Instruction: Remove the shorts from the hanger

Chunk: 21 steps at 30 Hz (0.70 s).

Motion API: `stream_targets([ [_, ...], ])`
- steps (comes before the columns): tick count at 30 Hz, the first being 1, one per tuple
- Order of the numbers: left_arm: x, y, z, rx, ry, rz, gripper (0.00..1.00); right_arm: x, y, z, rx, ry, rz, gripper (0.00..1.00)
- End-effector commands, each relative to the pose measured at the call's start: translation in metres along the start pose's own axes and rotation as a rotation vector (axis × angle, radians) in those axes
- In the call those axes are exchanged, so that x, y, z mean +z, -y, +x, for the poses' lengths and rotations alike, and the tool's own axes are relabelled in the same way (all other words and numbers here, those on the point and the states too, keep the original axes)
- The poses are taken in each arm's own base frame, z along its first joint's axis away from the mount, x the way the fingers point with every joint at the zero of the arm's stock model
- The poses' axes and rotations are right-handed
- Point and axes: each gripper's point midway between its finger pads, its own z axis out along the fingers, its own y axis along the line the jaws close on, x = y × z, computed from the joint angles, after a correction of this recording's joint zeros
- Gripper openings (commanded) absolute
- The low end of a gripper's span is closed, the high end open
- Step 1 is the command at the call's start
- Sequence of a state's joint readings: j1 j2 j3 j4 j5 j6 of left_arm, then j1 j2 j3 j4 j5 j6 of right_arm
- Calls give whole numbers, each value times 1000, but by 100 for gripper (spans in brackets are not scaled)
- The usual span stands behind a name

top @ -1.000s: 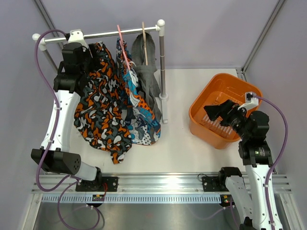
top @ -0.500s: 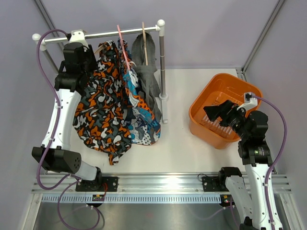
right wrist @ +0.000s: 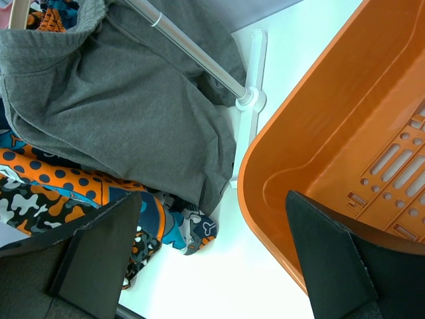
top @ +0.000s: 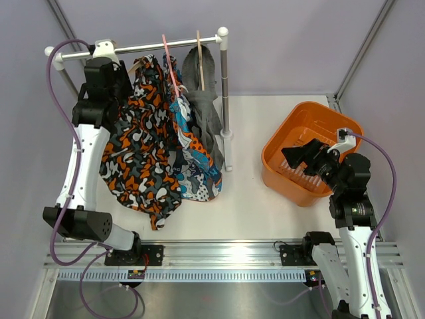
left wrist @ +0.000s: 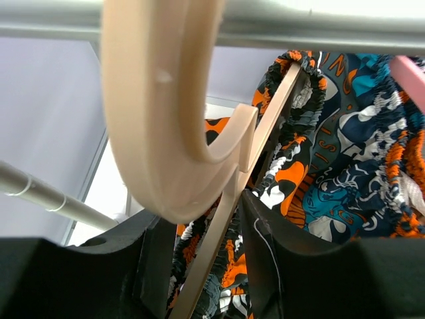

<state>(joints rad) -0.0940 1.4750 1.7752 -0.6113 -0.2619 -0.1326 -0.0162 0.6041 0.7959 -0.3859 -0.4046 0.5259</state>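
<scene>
Left pincer [left wrist: 207,226] is raised to the shiny metal rail [top: 166,45]. Its two matte black fingers [left wrist: 156,266] flank the slanted arm of a pale wooden hanger [left wrist: 159,119], just under the thick, smooth hook that curls over the rail (dark slivers show on both sides of the wood, so I cannot tell whether the fingers press it or merely straddle it). From that hanger droop the camouflage shorts [top: 136,156], floppy cloth blotched in orange, black, white and grey, with a gathered elastic waistband bunched near the hook. Their lower hem sags toward the near side of the white counter [top: 265,119]. Touching them on the right hang the blue patterned shorts [top: 196,166], teal and orange with white swirls, on a thin pink hanger [top: 170,66]. Next come the dark grey shorts [top: 207,116], plain matte cloth in loose folds, on a second wooden hanger [top: 199,60], close against the rack's upright post [top: 224,93]. Right pincer [top: 300,154] hovers well apart from the rack, over the orange basket [top: 319,119], a glossy plastic tub with rounded corners and a slotted floor. Its fingers are spread wide with nothing between them.
</scene>
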Motion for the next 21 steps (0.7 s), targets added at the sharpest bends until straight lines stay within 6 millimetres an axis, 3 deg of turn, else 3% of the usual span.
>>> stream_targets([
  [1, -48, -8, -68, -71, 203, 9, 0, 4, 0, -7, -32, 30, -10, 100],
  [4, -56, -10, -71, -75, 211, 4, 0, 4, -2, -9, -33, 32, -17, 99],
  [10, -54, -13, -59, -81, 175, -9, 0, 5, -4, -9, -29, 26, -28, 100],
  [14, -58, -7, -43, -104, 130, 29, 0, 5, -4, -9, -33, 26, -33, 100],
  [21, -83, -16, -7, -129, 83, 10, 0, 10, -4, -4, -50, -9, -50, 100],
])
